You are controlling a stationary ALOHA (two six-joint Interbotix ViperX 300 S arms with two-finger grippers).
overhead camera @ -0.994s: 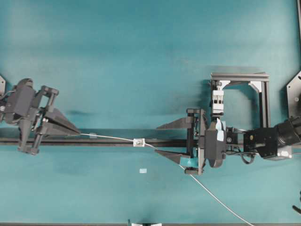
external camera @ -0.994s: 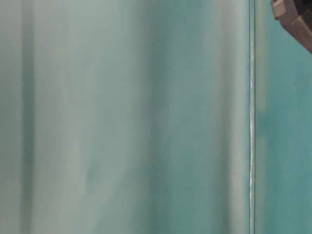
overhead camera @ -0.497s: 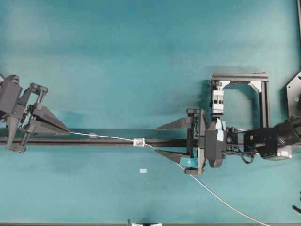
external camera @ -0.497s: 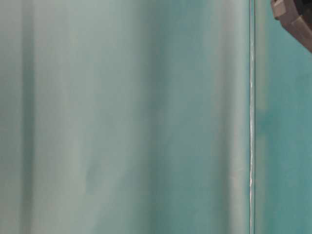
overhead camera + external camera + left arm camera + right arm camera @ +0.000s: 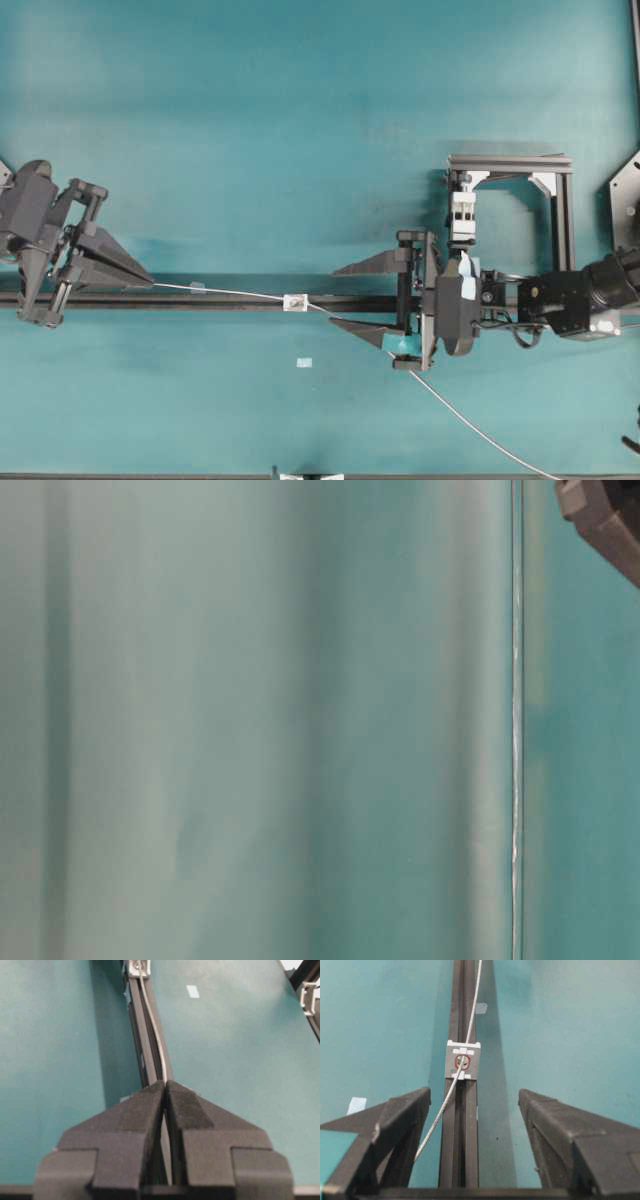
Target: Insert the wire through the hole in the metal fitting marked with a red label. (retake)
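The thin pale wire (image 5: 230,293) runs along the black rail (image 5: 200,300) and passes through the red-ringed hole (image 5: 462,1062) of the small silvery metal fitting (image 5: 294,302) (image 5: 463,1060). From there it trails off to the lower right. My left gripper (image 5: 152,284) (image 5: 165,1082) is shut on the wire (image 5: 152,1025) at its far-left end, well left of the fitting. My right gripper (image 5: 338,297) (image 5: 475,1095) stands wide open just right of the fitting, straddling the rail. The wire (image 5: 435,1120) passes by its left finger without being held.
A black frame (image 5: 560,200) with a white slotted clip block (image 5: 462,215) stands at the right. A small pale tag (image 5: 304,363) lies on the teal mat below the fitting. The table-level view is a blurred teal surface with a dark piece (image 5: 605,520) at top right.
My left gripper moved left along the rail with the wire, then came back slightly to the right. The right gripper has not moved.
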